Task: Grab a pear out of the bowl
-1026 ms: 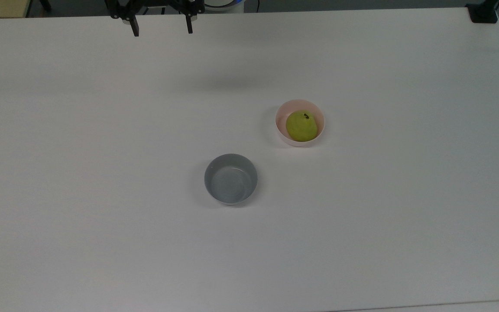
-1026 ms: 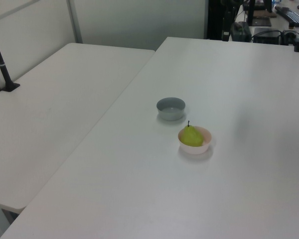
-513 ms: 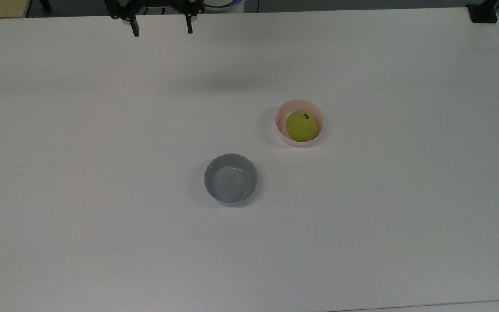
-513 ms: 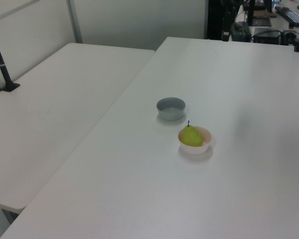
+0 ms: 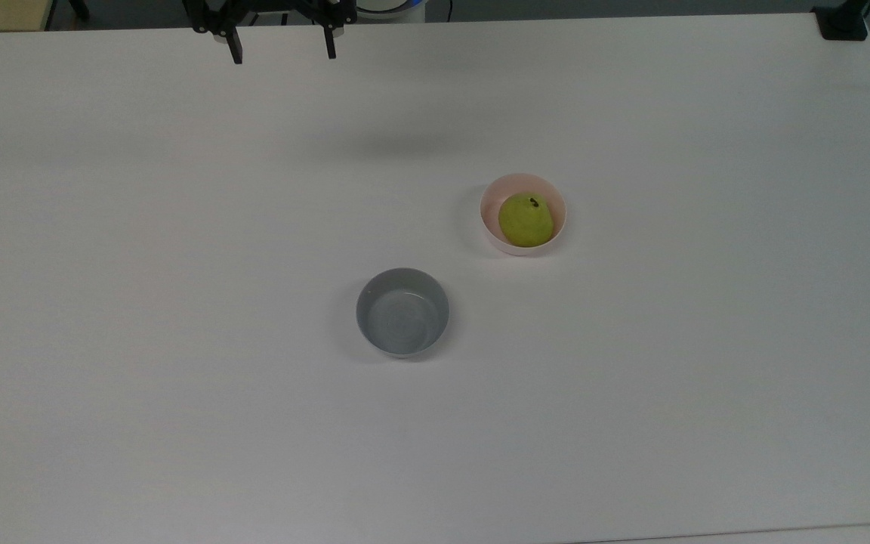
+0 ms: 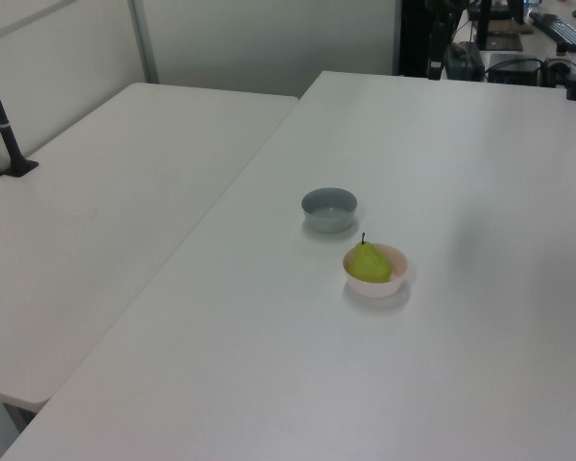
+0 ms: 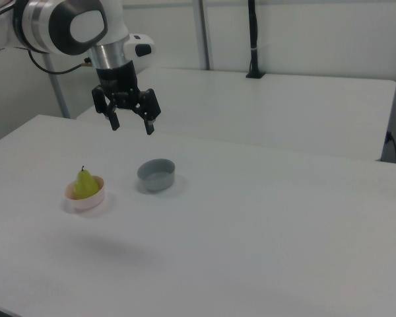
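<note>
A yellow-green pear (image 5: pixel 526 220) (image 6: pixel 369 263) (image 7: pixel 85 184) with a short dark stem sits upright in the pale pink bowl (image 5: pixel 492 228) (image 6: pixel 381 287) (image 7: pixel 87 201) right of the table's middle in the top view. My gripper (image 5: pixel 282 51) (image 7: pixel 131 124) hangs high above the table with its two black fingers spread wide and nothing between them. It is open, far from the bowl, near the top edge at the top view's left.
An empty grey bowl (image 5: pixel 402 311) (image 6: pixel 328 209) (image 7: pixel 156 175) stands on the white table (image 5: pixel 178 378) close to the pink bowl. A second white table (image 6: pixel 96 221) adjoins it. A black post (image 5: pixel 843 21) is clamped at the top view's upper right corner.
</note>
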`<state>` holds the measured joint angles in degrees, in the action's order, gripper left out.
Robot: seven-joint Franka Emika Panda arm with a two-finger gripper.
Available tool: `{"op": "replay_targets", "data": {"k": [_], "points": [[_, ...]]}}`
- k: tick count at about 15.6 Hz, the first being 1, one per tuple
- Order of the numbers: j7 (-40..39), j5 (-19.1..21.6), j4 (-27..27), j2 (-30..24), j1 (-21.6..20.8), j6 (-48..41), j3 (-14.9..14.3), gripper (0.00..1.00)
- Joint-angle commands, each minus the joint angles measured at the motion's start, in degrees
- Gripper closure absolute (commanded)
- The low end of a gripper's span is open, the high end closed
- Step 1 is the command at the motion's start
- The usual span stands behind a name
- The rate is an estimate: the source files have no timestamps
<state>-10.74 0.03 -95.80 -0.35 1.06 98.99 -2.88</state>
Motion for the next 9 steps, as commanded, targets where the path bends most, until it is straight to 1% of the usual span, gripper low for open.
{"op": "replay_targets", "data": {"k": [1,2,3,5,9], "points": [[-7.15,0.23,0.27,0.35,-0.62,0.50,-0.02,0.00],[-11.54,0.32,0.09,0.27,-0.62,0.07,-0.02,0.00],[-13.15,0.41,-0.08,0.26,-0.53,0.06,-0.02,0.00],[-14.31,0.32,-0.44,0.44,-0.62,0.15,0.15,0.00],[-17.99,-0.03,-1.49,0.61,-0.70,0.41,2.34,0.00]]}}
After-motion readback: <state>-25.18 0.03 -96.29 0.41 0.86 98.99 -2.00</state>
